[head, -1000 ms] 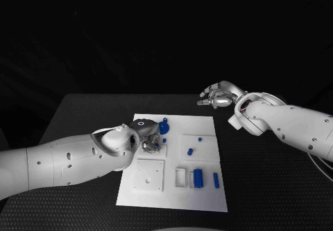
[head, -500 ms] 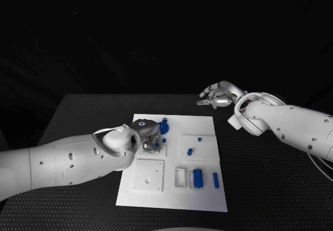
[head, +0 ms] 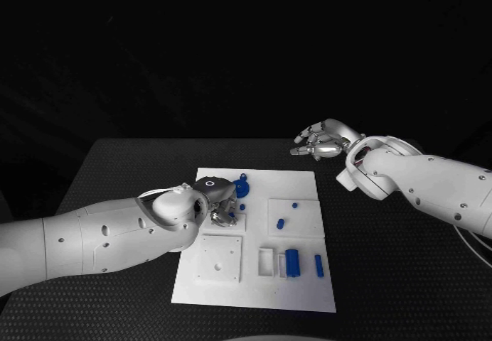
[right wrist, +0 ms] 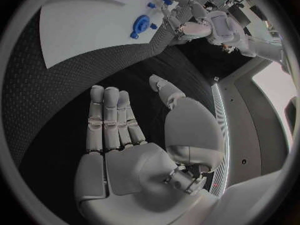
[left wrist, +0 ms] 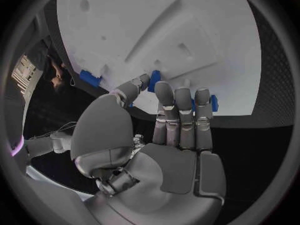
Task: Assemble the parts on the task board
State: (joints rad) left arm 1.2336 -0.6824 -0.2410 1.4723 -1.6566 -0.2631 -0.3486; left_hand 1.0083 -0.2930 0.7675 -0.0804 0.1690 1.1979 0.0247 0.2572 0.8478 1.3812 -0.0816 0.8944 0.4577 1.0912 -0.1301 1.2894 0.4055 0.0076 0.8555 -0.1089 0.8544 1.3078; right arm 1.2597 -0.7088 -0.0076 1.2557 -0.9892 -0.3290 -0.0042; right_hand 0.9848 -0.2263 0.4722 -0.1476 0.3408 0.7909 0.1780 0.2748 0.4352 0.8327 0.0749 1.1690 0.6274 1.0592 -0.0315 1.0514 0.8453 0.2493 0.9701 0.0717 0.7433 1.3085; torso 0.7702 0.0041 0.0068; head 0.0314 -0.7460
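Note:
The white task board (head: 257,245) lies in the middle of the black table. My left hand (head: 220,210) hovers low over the board's far left part, fingers stretched out and holding a small blue peg. Its fingertips (left wrist: 164,91) reach close to another small blue peg (left wrist: 154,80), which stands beside the hand (head: 242,207). A round blue part with a handle (head: 243,187) lies just beyond, also seen from the right wrist (right wrist: 140,24). My right hand (head: 323,140) hangs open above the table past the board's far right corner, its fingers (right wrist: 109,117) straight and empty.
More blue parts sit on the board: two small pegs (head: 295,206) (head: 280,224), a cylinder (head: 293,263) beside a white slot block (head: 267,261), and a thin bar (head: 319,266). A raised white square plate (head: 222,258) occupies the near left.

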